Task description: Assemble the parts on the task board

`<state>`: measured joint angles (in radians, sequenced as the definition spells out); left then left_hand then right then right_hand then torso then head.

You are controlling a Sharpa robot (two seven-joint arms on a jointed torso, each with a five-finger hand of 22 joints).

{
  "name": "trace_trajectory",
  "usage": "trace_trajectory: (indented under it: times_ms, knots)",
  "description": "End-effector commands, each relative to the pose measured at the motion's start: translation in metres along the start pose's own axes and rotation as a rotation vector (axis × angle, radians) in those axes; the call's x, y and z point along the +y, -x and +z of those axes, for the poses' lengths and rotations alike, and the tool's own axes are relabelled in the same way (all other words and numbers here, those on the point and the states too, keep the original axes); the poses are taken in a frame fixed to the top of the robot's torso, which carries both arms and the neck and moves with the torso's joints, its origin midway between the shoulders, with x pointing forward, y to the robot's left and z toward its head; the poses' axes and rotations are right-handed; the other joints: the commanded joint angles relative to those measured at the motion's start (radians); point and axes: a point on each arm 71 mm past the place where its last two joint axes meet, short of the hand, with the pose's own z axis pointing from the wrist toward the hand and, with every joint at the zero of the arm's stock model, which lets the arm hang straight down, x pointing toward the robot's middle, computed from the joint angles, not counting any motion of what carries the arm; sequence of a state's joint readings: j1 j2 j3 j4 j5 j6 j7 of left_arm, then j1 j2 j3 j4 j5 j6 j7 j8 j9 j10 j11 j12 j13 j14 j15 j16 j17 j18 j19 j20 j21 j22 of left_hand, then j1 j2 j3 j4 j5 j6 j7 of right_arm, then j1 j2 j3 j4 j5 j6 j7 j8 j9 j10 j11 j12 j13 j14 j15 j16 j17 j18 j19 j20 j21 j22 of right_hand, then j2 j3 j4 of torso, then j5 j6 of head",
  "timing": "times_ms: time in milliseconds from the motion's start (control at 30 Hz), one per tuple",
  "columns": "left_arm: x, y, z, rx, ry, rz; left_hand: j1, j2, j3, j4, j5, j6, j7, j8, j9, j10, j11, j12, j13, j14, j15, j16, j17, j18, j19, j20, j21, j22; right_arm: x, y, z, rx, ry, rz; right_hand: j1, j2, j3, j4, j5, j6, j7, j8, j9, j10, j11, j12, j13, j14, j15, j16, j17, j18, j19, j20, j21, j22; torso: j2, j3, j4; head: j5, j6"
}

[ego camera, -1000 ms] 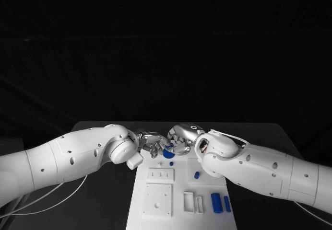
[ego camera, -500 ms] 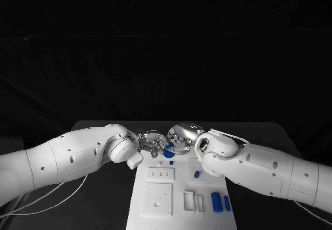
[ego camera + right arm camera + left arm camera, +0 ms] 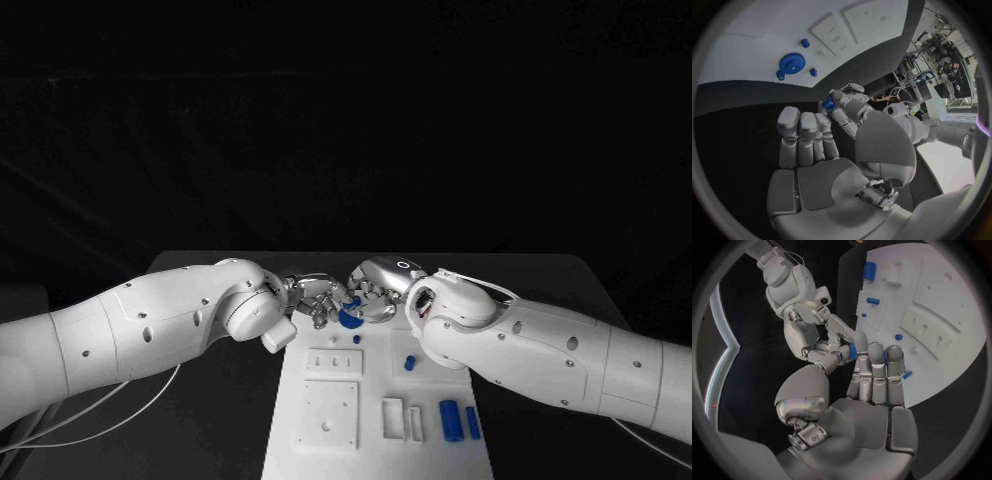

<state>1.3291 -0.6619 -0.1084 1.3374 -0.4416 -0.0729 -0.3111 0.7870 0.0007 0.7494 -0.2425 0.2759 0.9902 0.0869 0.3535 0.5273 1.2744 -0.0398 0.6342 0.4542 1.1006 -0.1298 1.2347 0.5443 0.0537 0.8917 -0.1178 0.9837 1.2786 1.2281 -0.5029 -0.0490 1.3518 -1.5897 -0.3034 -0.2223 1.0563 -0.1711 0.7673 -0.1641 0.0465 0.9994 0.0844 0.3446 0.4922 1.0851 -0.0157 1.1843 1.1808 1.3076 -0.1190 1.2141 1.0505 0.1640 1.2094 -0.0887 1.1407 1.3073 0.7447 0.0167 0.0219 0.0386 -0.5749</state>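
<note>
Over the far end of the white task board my two hands meet fingertip to fingertip. A small blue part sits between them, pinched by my left hand between thumb and finger. The fingertips of my right hand hold it from the other side, with the remaining fingers of both hands curled. Just below the hands a blue gear lies on the board. How much of the part is covered by fingers I cannot tell.
More blue parts lie on the board: a small one mid-board and two long ones near the front right. White blocks with holes sit on the board's left half. Black table surrounds it.
</note>
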Motion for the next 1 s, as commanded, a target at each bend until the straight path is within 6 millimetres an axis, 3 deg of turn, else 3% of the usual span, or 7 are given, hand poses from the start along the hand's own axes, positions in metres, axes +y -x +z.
trace_trajectory:
  times_ms: [33,333,533,700,733,767,1000]
  knots:
    - [-0.008,-0.004,-0.001,0.003,-0.061,0.07,0.028,-0.005,-0.001,0.015,-0.064,0.123,-0.027,0.006,0.008,0.015,-0.002,0.008,0.002,0.011,-0.009,0.008,-0.001,-0.007,0.012,-0.113,0.01,-0.002,-0.005,-0.002,-0.001,0.012,-0.011,0.002,0.008,0.001,0.005,0.0,0.004,0.018,0.01,0.002,0.002,0.004,-0.001,0.001,-0.001,-0.001,-0.006,0.002,0.001,0.098,-0.002,-0.006,0.006,0.015,0.0,0.0007,-0.0012,-0.001,-0.001]
    - [-0.007,-0.002,0.0,-0.02,-0.058,0.084,0.054,-0.007,-0.01,0.041,-0.159,0.141,-0.035,0.011,0.018,0.04,-0.012,0.012,0.0,0.033,-0.02,0.022,-0.002,-0.004,0.026,-0.121,0.025,-0.007,-0.012,0.001,-0.002,-0.014,-0.02,0.047,-0.03,-0.057,-0.019,0.026,0.006,-0.004,0.017,-0.013,-0.002,-0.019,0.006,-0.017,-0.01,-0.007,0.0,-0.011,-0.002,0.098,-0.007,-0.002,-0.004,0.01,-0.001,0.0023,-0.0023,-0.001,-0.003]
    - [-0.006,-0.002,0.0,-0.027,-0.046,0.109,0.054,-0.005,-0.017,0.05,-0.174,0.157,-0.042,0.016,0.025,0.059,-0.019,0.015,-0.001,0.048,-0.027,0.03,-0.001,-0.003,0.036,-0.127,0.035,-0.009,-0.021,0.003,-0.005,-0.038,-0.029,0.079,-0.065,-0.103,-0.103,0.028,0.01,-0.128,0.056,-0.081,-0.029,-0.075,0.044,-0.05,-0.021,-0.053,0.043,-0.061,-0.022,0.098,-0.054,0.007,-0.054,-0.006,-0.001,0.0022,-0.0017,-0.001,-0.004]
    - [-0.004,-0.002,0.0,-0.039,-0.011,0.147,0.055,-0.003,-0.019,0.05,-0.168,0.166,-0.047,0.02,0.028,0.071,-0.024,0.019,0.0,0.059,-0.032,0.037,0.0,0.0,0.046,-0.131,0.043,-0.008,-0.036,0.006,-0.013,-0.049,-0.025,0.129,-0.07,-0.11,-0.122,0.025,0.01,-0.146,0.069,-0.091,-0.033,-0.087,0.056,-0.056,-0.024,-0.062,0.049,-0.071,-0.027,0.098,-0.066,0.012,-0.067,-0.01,-0.001,0.0031,-0.0018,-0.002,-0.007]
    - [-0.003,-0.002,0.001,-0.036,-0.001,0.157,0.055,-0.003,-0.02,0.05,-0.166,0.168,-0.048,0.021,0.029,0.074,-0.025,0.019,0.0,0.062,-0.033,0.038,0.001,0.0,0.048,-0.132,0.044,-0.008,-0.042,0.008,-0.016,-0.061,-0.031,0.145,-0.086,-0.117,-0.146,0.018,0.026,-0.18,0.069,-0.109,-0.041,-0.107,0.064,-0.069,-0.03,-0.086,0.071,-0.092,-0.036,0.095,-0.088,0.018,-0.085,-0.016,-0.001,0.0021,-0.0008,-0.003,-0.008]
    - [-0.003,-0.002,0.001,-0.037,0.005,0.167,0.055,-0.004,-0.021,0.048,-0.159,0.173,-0.05,0.023,0.032,0.081,-0.028,0.02,-0.001,0.07,-0.037,0.042,0.001,0.002,0.055,-0.135,0.051,-0.007,-0.047,0.009,-0.019,-0.064,-0.037,0.151,-0.094,-0.117,-0.163,0.015,0.024,-0.187,0.084,-0.111,-0.041,-0.117,0.072,-0.074,-0.033,-0.094,0.068,-0.101,-0.041,0.094,-0.1,0.023,-0.097,-0.02,-0.001,0.0022,-0.0004,-0.005,-0.007]
    - [0.0,-0.001,0.003,-0.077,0.049,0.321,0.057,-0.004,-0.024,0.037,-0.148,0.182,-0.059,0.021,0.041,0.124,-0.039,0.012,-0.009,0.114,-0.052,0.068,0.008,0.011,0.087,-0.15,0.088,0.0,-0.094,0.018,-0.039,-0.12,-0.15,0.239,-0.079,-0.096,-0.196,0.015,0.05,-0.18,0.084,-0.102,-0.036,-0.114,0.07,-0.062,-0.042,-0.08,0.063,-0.098,-0.045,0.098,-0.089,0.033,-0.105,-0.024,-0.003,0.0016,-0.0014,0.001,-0.014]
